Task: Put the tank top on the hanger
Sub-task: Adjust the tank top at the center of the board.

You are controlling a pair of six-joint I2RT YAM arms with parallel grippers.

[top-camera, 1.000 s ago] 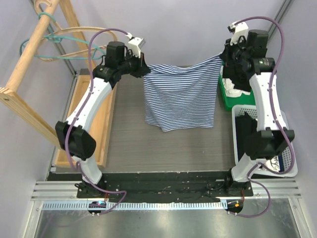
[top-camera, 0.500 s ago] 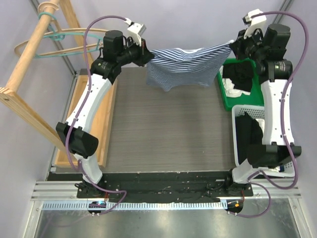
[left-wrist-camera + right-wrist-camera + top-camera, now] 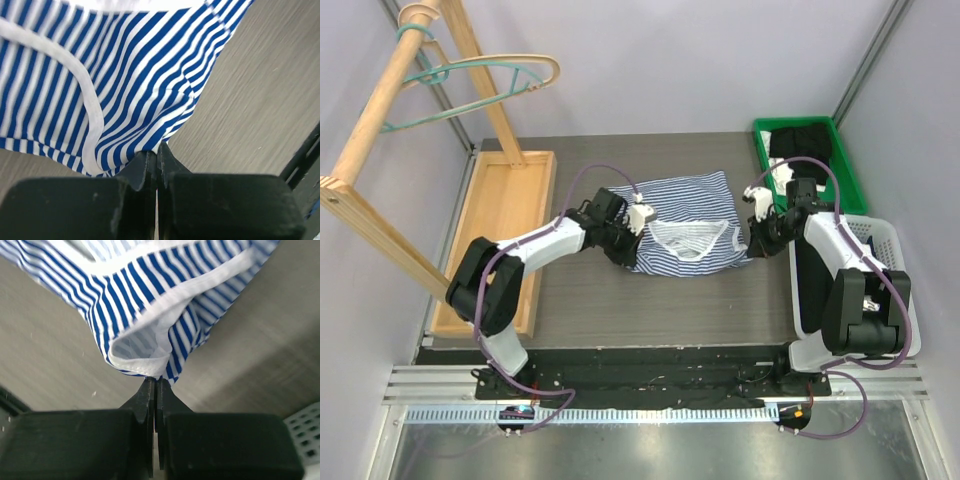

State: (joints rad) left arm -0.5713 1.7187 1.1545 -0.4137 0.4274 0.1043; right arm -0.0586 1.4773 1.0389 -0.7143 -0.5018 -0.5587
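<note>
The striped tank top [image 3: 685,225] lies spread on the table between my two arms, its white-trimmed neck opening facing up. Low at its left edge, my left gripper [image 3: 628,243] is shut on a shoulder strap of the tank top [image 3: 125,75], and the left wrist view shows the gripper [image 3: 156,150] pinching striped cloth. At the right edge my right gripper [image 3: 748,238] is shut on a white-trimmed fold of the tank top [image 3: 165,295], which meets the gripper [image 3: 156,381] at the tips. The teal hanger [image 3: 460,108] hangs on the rack at the far left, away from both grippers.
A wooden rack [image 3: 380,130] stands over a wooden tray [image 3: 495,230] on the left, with a tan hanger [image 3: 552,68] beside the teal one. At the back right is a green bin [image 3: 845,160] holding a black garment [image 3: 800,140]. A white basket [image 3: 890,270] sits at the right.
Both arms have come down and forward from high at the back. The tank top, which hung stretched between them in the air, now lies on the table.
</note>
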